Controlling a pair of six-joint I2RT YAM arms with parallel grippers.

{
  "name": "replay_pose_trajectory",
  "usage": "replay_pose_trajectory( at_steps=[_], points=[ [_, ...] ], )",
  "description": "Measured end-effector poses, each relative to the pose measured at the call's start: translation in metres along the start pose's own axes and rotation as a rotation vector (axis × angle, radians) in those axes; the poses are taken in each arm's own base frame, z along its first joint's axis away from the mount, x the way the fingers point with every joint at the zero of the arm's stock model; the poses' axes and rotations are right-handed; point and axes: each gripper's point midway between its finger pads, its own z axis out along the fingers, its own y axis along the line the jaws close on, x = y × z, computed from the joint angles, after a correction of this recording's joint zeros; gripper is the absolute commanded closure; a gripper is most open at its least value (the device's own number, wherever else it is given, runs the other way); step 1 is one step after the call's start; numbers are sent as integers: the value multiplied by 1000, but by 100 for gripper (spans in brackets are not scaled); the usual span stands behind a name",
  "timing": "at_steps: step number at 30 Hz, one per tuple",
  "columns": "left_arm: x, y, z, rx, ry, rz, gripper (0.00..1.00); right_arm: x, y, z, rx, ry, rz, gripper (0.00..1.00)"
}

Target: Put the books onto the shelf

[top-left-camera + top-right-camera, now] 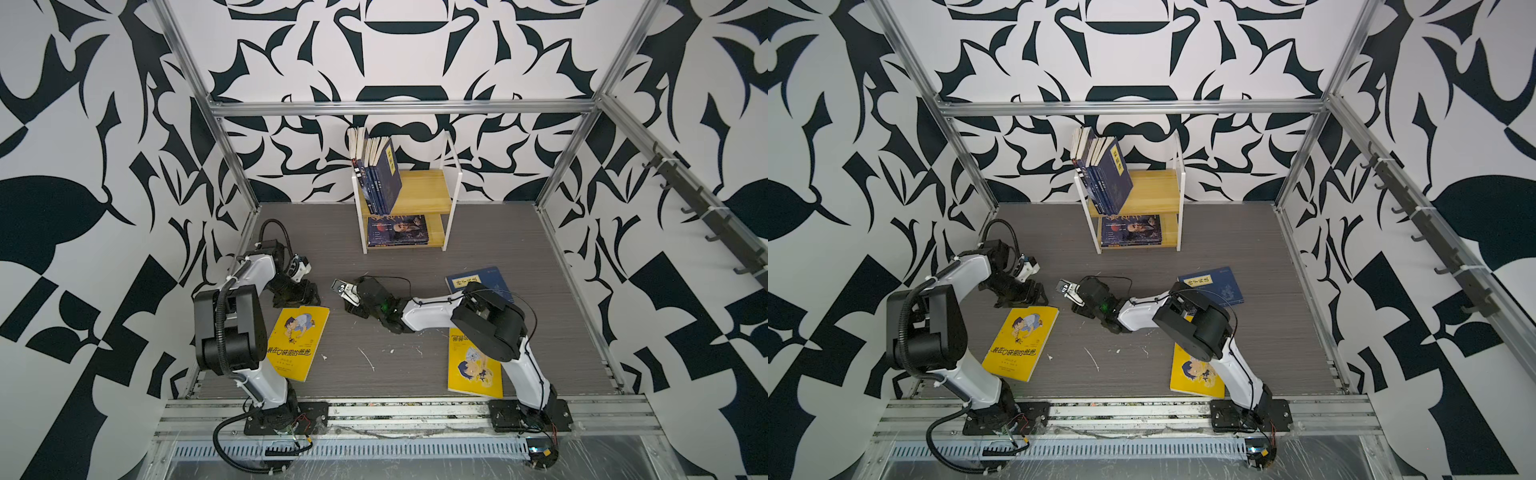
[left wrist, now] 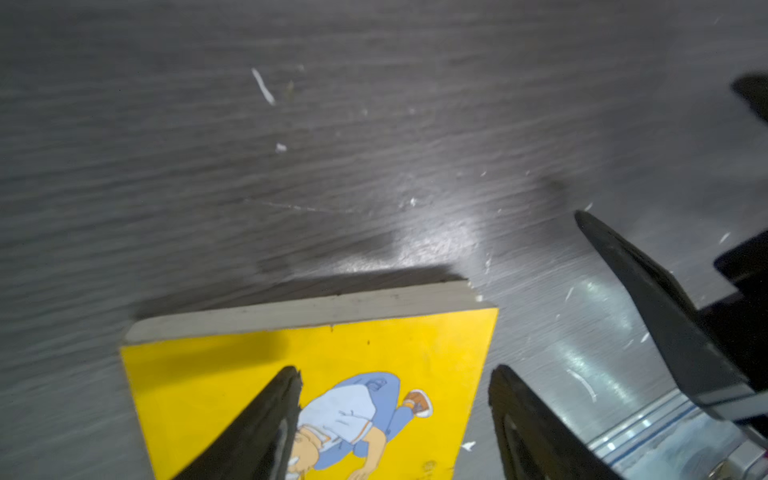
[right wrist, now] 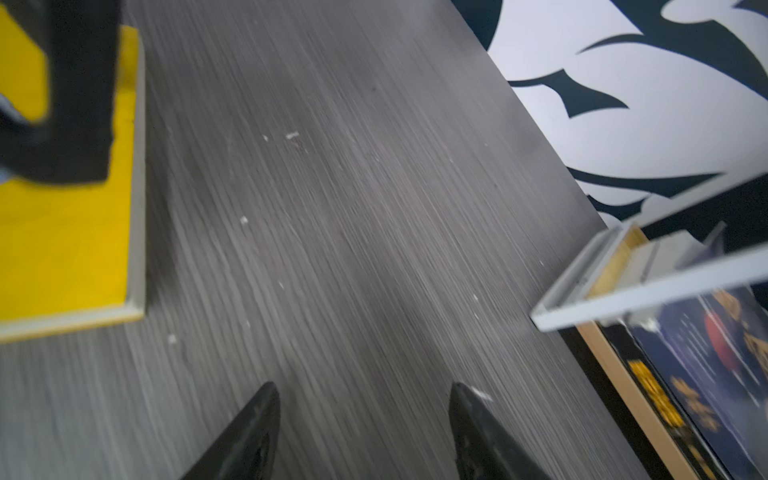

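Observation:
In both top views one yellow cartoon book (image 1: 297,345) (image 1: 1019,345) lies flat at the left. My left gripper (image 1: 300,300) (image 1: 1026,297) hovers open over its far edge. In the left wrist view one finger is above the yellow cover (image 2: 232,374) and the other above the table, left gripper (image 2: 395,370). My right gripper (image 1: 344,297) (image 1: 1068,295) (image 3: 363,386) is open and empty over the bare middle of the table. A second yellow book (image 1: 471,370) and a navy book (image 1: 461,278) lie by the right arm. The shelf (image 1: 424,193) (image 1: 1154,191) holds leaning navy books (image 1: 384,178).
A dark portrait book (image 1: 399,230) lies flat on the shelf's lower board. The right arm's elbow (image 1: 490,328) hangs over the second yellow book. Metal frame posts and patterned walls close in the grey table (image 1: 415,266) on three sides. White flecks dot the table.

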Motion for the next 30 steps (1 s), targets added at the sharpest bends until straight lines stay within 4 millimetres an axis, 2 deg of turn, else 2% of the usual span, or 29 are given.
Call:
replay_pose_trajectory(
  at_steps=[2,4,6,8,11,12,13,16,18,21,24,27,30],
  points=[
    [1,7,-5,-53,-6,6,18,-8,4,-11,-30,-25,0,34],
    [6,19,-10,-118,-9,7,18,-24,17,-22,-73,-74,-14,33],
    [15,36,-14,-181,-12,-7,19,-40,35,-31,-123,-124,-34,33],
    [26,57,-18,-239,-3,-42,18,-55,62,-39,-198,-176,-61,33],
    [41,81,-19,-311,25,-69,16,-65,99,-50,-315,-220,-106,33],
    [44,85,-19,-327,35,-67,16,-67,110,-52,-350,-231,-118,33],
    [46,88,-19,-339,43,-60,11,-70,122,-54,-387,-243,-130,33],
    [47,92,-12,-343,67,-46,11,-75,141,-56,-462,-265,-147,33],
    [50,90,-2,-304,98,-53,12,-75,148,-56,-501,-272,-149,33],
    [49,83,2,-262,109,-62,14,-75,158,-61,-566,-276,-147,33],
    [46,65,10,-203,116,-43,14,-79,165,-66,-623,-279,-146,33],
    [42,46,17,-170,130,5,22,-85,174,-72,-672,-284,-152,33],
    [35,31,22,-143,150,24,24,-93,180,-78,-706,-296,-159,33]
  ],
)
